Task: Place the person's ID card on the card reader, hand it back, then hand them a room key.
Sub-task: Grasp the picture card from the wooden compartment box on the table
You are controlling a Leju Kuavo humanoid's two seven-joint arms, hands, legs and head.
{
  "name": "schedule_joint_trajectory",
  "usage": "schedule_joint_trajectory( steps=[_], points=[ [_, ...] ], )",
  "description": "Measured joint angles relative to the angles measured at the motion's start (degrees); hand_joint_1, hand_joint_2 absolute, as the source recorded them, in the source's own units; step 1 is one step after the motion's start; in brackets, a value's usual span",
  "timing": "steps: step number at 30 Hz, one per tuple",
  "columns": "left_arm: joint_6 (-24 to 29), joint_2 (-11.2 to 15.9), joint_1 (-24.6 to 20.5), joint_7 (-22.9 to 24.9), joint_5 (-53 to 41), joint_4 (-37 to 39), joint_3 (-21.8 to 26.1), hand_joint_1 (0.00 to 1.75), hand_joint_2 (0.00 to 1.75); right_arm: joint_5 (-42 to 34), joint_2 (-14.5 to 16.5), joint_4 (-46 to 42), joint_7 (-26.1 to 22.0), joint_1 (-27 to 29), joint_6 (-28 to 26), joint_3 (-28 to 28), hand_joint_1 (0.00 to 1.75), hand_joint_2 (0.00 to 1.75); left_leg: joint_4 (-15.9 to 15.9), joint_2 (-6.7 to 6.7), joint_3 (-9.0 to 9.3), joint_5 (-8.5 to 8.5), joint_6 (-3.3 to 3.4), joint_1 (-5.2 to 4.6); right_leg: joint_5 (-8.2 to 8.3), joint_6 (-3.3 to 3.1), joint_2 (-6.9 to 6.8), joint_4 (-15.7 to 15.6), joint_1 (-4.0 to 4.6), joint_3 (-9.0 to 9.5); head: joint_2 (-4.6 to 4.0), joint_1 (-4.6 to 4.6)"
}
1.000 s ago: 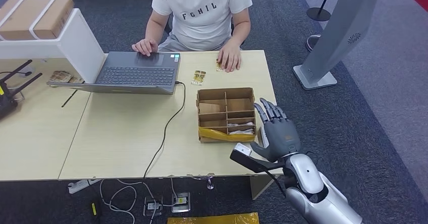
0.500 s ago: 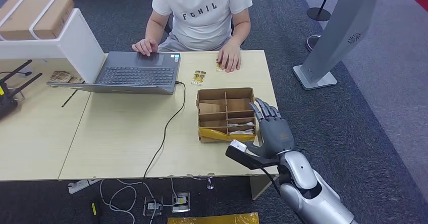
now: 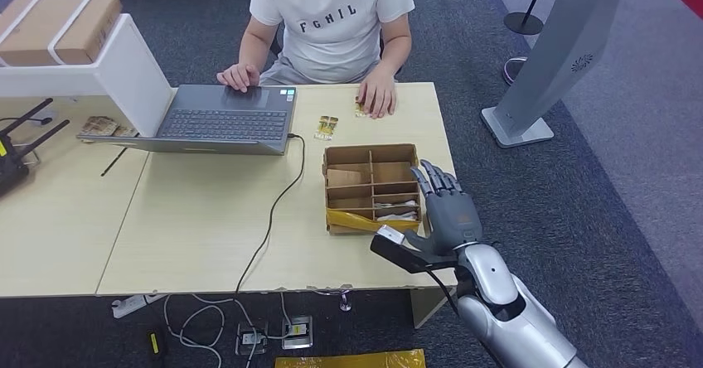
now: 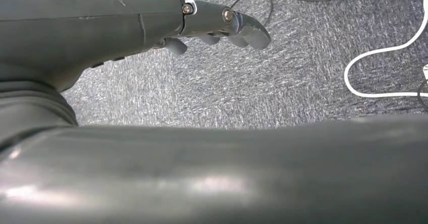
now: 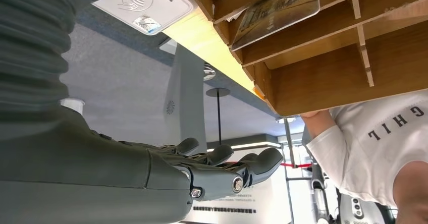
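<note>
My right hand (image 3: 448, 210) hovers with fingers spread and nothing in it, just off the right side of a divided cardboard box (image 3: 370, 157). In the right wrist view that hand (image 5: 202, 171) is empty, and a printed card (image 5: 277, 7) lies in one box compartment. A white card reader (image 5: 144, 2) sits by the box's near corner, and its edge (image 3: 391, 236) shows beside my wrist. Small cards (image 3: 328, 125) lie on the table, and another is under the person's hand (image 3: 377, 99). My left hand (image 4: 151, 22) hangs empty over the carpet, fingers loosely extended.
The person sits across the table (image 3: 199, 219), with their other hand on an open laptop (image 3: 224, 119). A black cable (image 3: 273, 210) runs from the laptop over the near edge. A router (image 3: 16, 157) and a white shelf (image 3: 124, 70) stand at the left, a grey floor stand (image 3: 555, 61) at the right.
My right hand has drifted a little left and forward, closer to the box's right side. The person and the cards have not moved.
</note>
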Motion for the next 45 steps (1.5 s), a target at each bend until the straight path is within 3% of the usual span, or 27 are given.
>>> schedule_joint_trajectory(
  steps=[43, 45],
  points=[
    [-0.8, 0.5, 0.0, 0.0, -0.2, 0.0, -0.2, 0.0, 0.0, 1.1, 5.1, 14.0, -4.2, -3.7, -5.5, 0.6, 0.0, 1.75, 0.0, 0.0, 0.0, 0.01, -0.01, 0.0, 0.0, 0.0, 0.0, 0.0, 0.0, 0.0, 0.0, 0.01],
    [-0.8, 0.5, 0.0, 0.0, -0.2, 0.0, -0.2, 0.0, 0.0, 1.1, 5.2, 14.4, -4.2, -3.9, -5.5, 0.6, 0.85, 1.75, 0.0, 0.0, 0.0, 0.01, -0.01, 0.0, 0.0, 0.0, 0.0, 0.0, 0.0, 0.0, 0.0, 0.01]
  ],
)
